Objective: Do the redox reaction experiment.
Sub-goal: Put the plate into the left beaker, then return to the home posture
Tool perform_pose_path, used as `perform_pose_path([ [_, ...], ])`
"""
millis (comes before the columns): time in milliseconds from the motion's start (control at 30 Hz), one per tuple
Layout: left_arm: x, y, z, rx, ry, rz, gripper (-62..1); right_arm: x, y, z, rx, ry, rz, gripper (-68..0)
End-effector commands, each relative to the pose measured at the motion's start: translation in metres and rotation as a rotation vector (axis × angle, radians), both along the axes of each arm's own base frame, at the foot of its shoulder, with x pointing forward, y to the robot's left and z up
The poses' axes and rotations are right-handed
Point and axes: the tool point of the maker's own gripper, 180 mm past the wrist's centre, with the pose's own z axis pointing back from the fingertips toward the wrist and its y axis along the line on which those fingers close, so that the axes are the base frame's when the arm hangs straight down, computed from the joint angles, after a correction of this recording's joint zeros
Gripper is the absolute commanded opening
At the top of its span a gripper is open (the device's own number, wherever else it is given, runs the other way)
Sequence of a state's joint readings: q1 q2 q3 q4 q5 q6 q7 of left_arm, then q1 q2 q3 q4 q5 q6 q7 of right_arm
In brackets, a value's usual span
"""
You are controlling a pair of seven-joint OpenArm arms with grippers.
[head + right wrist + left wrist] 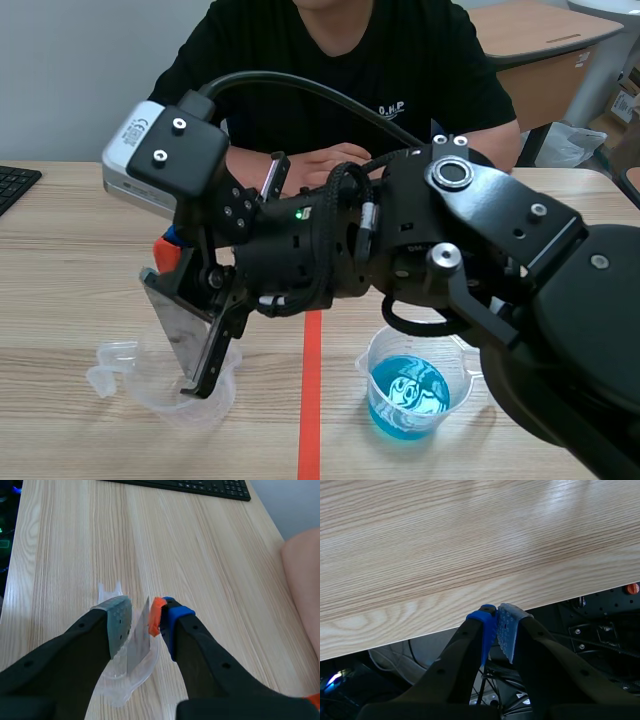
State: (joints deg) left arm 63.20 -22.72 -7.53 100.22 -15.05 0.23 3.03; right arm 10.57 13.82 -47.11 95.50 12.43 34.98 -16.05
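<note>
The left end effector (497, 615) hangs over the near edge of the pale wood-grain worktop (470, 545), its two pads pressed together on nothing. At the far left of the worktop lies a black computer keyboard (15, 185). Further right stands an empty, clear plastic beaker with a pouring lip (120, 375). The lower end of a thin, flat grey metal sheet (170, 315) dips into it at a tilt. The right arm comes in from the right and reaches past the middle. Its end effector (145, 610) straddles that sheet, which slants across the gap from one pad to the other, and the jaws are opening. A small orange piece (157, 616) sits against the blue pad; I cannot tell what it is. Right of the orange-red tape line (312, 400) sits a second clear plastic beaker (371, 365), partly filled with bright blue liquid (408, 398), well apart from the sheet. Across the worktop a person's hand (325, 165) rests behind the arm. The sheet looks stiff, light and smooth, so it may slide on the pads. It is best held on its flat faces near the upper end, leaving the lower part free for the liquid. Both beakers look thin and light, and a sheet leaning on a rim could tip one over.
</note>
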Motion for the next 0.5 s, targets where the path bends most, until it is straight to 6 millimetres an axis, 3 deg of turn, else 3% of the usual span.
perform_pose_path([
  [0,0.0,-0.002,0.002,-0.011,-0.007,0.003,-56.3,-0.001,0.003,0.011,0.032,-0.012,0.026,-44.7],
  [300,0.0,-0.002,0.002,-0.01,-0.006,0.003,-56.3,-0.014,0.012,0.016,0.057,0.006,0.091,-21.4],
  [467,0.0,-0.002,0.002,-0.01,-0.006,0.003,-56.3,-0.021,0.017,0.025,0.118,0.055,0.116,-5.1],
])
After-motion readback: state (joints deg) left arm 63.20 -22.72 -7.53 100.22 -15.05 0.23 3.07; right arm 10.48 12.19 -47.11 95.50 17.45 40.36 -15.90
